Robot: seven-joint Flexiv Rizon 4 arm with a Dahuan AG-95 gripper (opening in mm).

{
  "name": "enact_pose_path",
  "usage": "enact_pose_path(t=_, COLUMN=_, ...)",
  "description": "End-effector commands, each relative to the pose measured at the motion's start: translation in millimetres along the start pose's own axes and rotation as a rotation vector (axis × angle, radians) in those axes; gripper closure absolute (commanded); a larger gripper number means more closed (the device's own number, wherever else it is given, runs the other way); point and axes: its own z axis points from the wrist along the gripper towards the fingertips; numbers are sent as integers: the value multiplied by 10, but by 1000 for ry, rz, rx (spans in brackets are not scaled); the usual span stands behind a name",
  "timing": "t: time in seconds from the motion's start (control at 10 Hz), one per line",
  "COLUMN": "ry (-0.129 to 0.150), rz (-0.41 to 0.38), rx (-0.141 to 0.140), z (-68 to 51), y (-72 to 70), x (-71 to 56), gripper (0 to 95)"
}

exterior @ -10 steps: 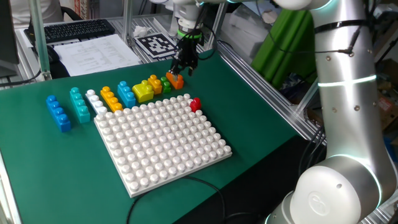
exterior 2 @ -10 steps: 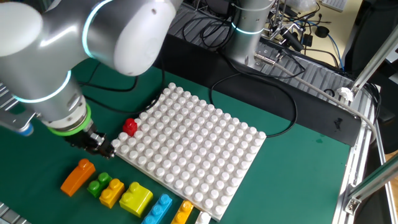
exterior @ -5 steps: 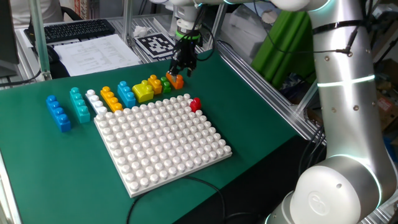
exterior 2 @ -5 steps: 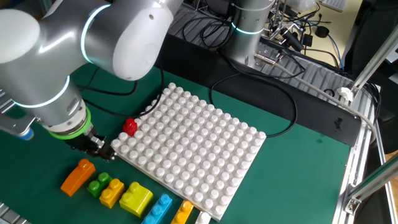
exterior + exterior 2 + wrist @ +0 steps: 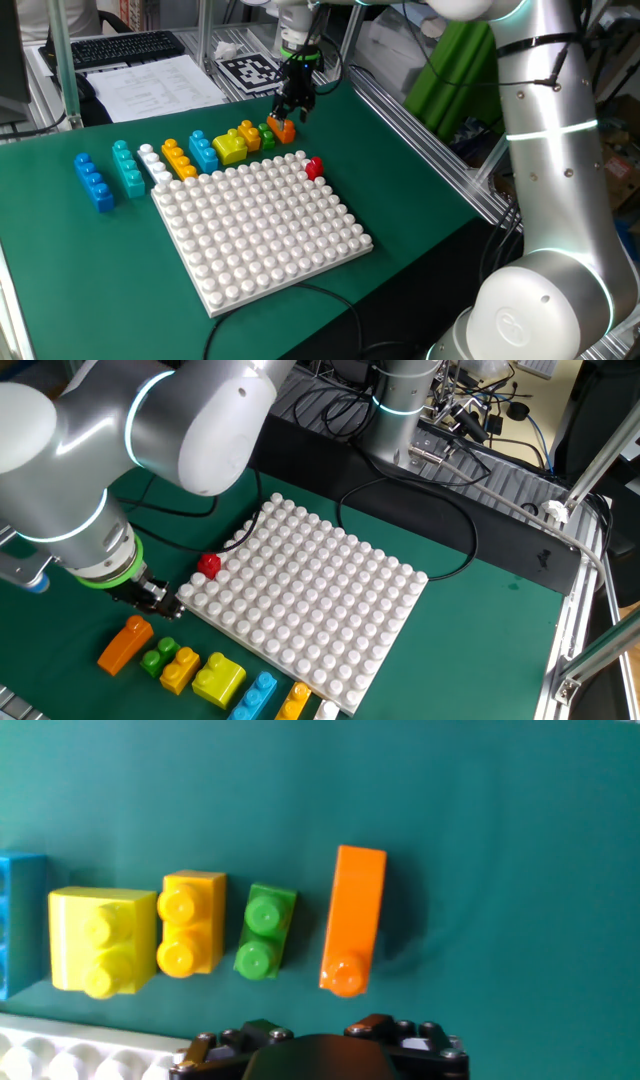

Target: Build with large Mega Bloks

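My end effector point(image 5: 297, 103) hangs released, fingers pointing down, holding nothing, off the red-block corner of the white studded plate point(image 5: 260, 225). Compared with a second ago almost nothing has changed: I hover over the same spot, the fingers are spread as wide as they were, and no block has shifted. I judge that I am lined up for a pick but have not started down, so building has barely begun.

Right below me lies the long orange block point(image 5: 352, 918), the end piece of the row along the plate's edge, free on the mat with clear space around it. Next to it, going along that edge, sit the green block point(image 5: 264, 930), the small yellow block point(image 5: 190, 923) and the big yellow block point(image 5: 95, 940), close together but not stacked. The only piece at the plate itself is the red block point(image 5: 314, 167), at its corner. Further along the same edge come more blue, orange, white and teal blocks, with one blue block point(image 5: 95, 182) lying apart from the plate.

The bench point(image 5: 60, 250) wears a plain green mat. Beyond the plate's far side I see a printed marker tag point(image 5: 253, 70), sheets of paper point(image 5: 150, 85) and a keyboard point(image 5: 125, 47); a black cable point(image 5: 400, 490) loops past the plate.
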Motion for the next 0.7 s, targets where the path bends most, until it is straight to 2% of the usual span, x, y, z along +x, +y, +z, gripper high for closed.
enact_pose_path(t=0.1, ry=-69, rz=42, rx=-25, z=0, y=8, x=52, gripper=190)
enact_pose_path(t=0.2, ry=-85, rz=38, rx=-23, z=0, y=8, x=52, gripper=190)
enact_pose_path(t=0.3, ry=-118, rz=34, rx=-19, z=0, y=8, x=52, gripper=190)
enact_pose_path(t=0.4, ry=-168, rz=28, rx=-15, z=0, y=8, x=52, gripper=190)
enact_pose_path(t=0.7, ry=-223, rz=8, rx=-8, z=0, y=8, x=52, gripper=190)
